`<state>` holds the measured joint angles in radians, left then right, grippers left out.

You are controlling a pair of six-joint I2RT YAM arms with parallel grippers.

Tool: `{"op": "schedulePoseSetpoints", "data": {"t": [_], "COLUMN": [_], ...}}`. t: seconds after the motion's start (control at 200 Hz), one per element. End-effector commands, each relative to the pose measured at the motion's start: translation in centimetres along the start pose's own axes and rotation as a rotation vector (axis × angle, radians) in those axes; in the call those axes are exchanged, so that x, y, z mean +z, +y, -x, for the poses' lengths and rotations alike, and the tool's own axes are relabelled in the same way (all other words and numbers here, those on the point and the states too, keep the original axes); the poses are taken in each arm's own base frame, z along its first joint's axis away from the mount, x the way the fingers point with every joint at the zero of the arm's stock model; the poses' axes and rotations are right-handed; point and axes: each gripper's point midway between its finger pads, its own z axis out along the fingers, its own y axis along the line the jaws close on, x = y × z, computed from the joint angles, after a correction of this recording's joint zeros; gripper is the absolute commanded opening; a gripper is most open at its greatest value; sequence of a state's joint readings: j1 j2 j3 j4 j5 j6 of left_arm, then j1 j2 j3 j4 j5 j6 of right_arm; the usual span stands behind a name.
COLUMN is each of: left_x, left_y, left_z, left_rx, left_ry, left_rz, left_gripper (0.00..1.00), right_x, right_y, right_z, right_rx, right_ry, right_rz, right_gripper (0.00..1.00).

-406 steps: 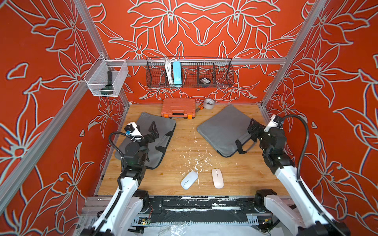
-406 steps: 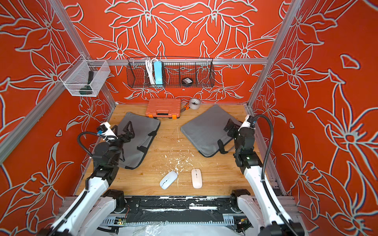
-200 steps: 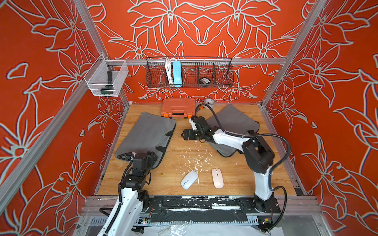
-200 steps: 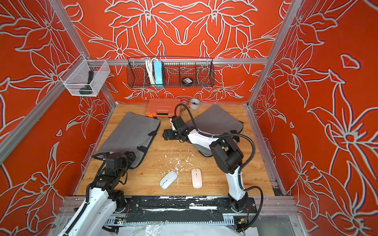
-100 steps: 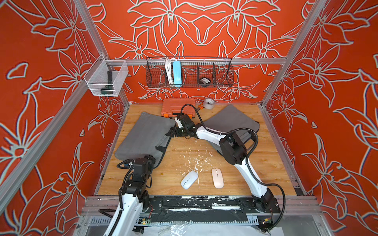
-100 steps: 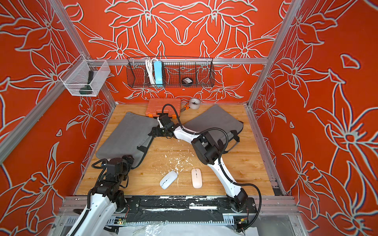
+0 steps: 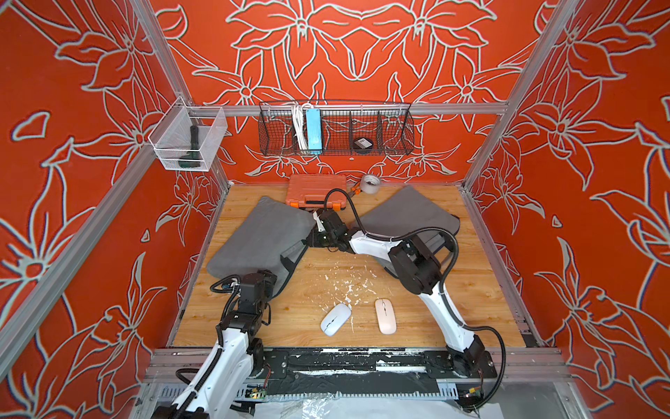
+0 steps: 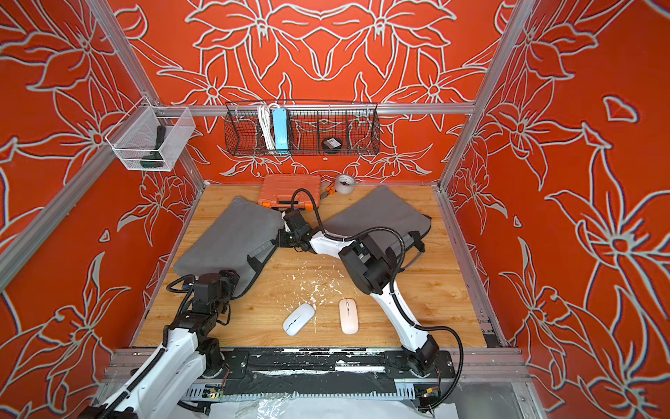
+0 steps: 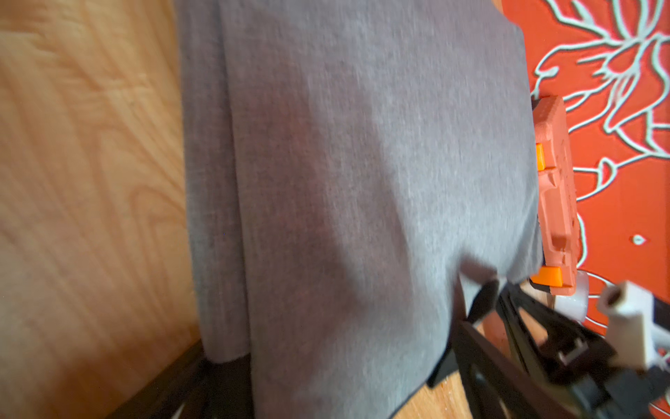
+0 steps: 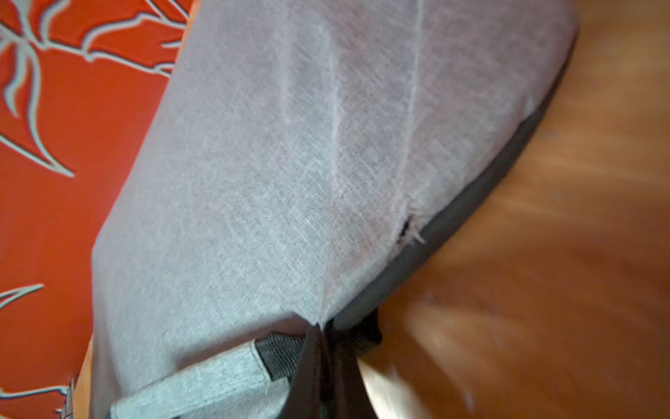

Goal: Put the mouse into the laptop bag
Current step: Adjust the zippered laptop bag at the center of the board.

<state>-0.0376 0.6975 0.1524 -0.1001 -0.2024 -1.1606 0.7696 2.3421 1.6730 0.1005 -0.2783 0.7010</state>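
Two mice lie near the table's front edge: a white mouse point(image 7: 335, 319) point(image 8: 298, 319) and a pink mouse point(image 7: 385, 315) point(image 8: 348, 315), both untouched. A grey laptop bag point(image 7: 261, 235) point(image 8: 232, 235) lies flat at the left. My right arm reaches across the table, and my right gripper point(image 7: 313, 237) point(image 10: 321, 341) is shut on that bag's inner edge, pinching the grey fabric point(image 10: 272, 181) beside a handle strap. At the bag's near end my left gripper point(image 7: 269, 279) point(image 9: 326, 399) stands open, the bag point(image 9: 362, 181) filling its view.
A second grey laptop bag point(image 7: 409, 217) lies at the right, under my right arm. An orange tool case point(image 7: 316, 190) and a tape roll point(image 7: 370, 180) sit at the back wall. White flecks point(image 7: 348, 283) litter the middle. A wire basket point(image 7: 335, 128) and a mesh bin point(image 7: 188, 141) hang above.
My right arm swung from the right side across to the left bag and its gripper closed on the bag's edge. My left arm dropped back to the bag's near end.
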Motion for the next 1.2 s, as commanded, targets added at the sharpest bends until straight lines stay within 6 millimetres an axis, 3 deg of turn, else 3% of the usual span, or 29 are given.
{"op": "schedulePoseSetpoints", "data": {"t": [0.0,0.175,0.355,0.51,0.57,0.716,0.801,0.931,1.081,1.196], "left_x": [0.5,0.7,0.6,-0.2,-0.8,-3.2,-3.5,-4.5,-5.3,-6.3], "left_y": [2.8,2.9,1.4,0.8,0.3,0.2,-0.3,-0.2,0.0,1.9], "left_z": [-0.7,0.5,2.6,4.4,5.3,6.1,4.4,1.4,-0.7,0.3], "left_rx": [0.036,0.082,0.134,0.109,0.117,0.12,0.1,0.056,0.078,0.059], "left_ry": [0.023,-0.002,-0.026,-0.042,-0.062,-0.063,0.015,0.176,0.307,0.26], "left_rz": [0.107,0.147,0.171,0.22,0.225,0.27,0.202,0.168,0.181,0.311], "left_gripper": [0.97,0.97,0.97,0.97,0.97,0.97,0.97,0.97,0.97,0.97], "right_x": [-2.2,-5.5,-7.0,-7.9,-8.5,-12.0,-14.3,-16.1,-15.2,-12.5], "right_y": [-0.4,0.5,3.9,8.8,9.3,7.4,5.8,2.8,-1.0,-3.1], "right_z": [-2.1,-6.5,-11.2,-13.5,-13.6,-11.4,-9.4,-6.5,-4.8,-3.8], "right_rx": [0.014,0.041,0.0,-0.163,-0.199,-0.271,-0.299,-0.239,-0.162,-0.132], "right_ry": [-0.023,-0.032,-0.02,0.014,0.026,-0.065,-0.114,-0.135,-0.096,-0.038], "right_rz": [-0.027,-0.01,0.033,0.06,0.05,-0.082,-0.162,-0.184,-0.213,-0.228], "right_gripper": [0.0,0.0,0.0,0.34,0.44,0.68,0.78,0.82,0.84,0.84]}}
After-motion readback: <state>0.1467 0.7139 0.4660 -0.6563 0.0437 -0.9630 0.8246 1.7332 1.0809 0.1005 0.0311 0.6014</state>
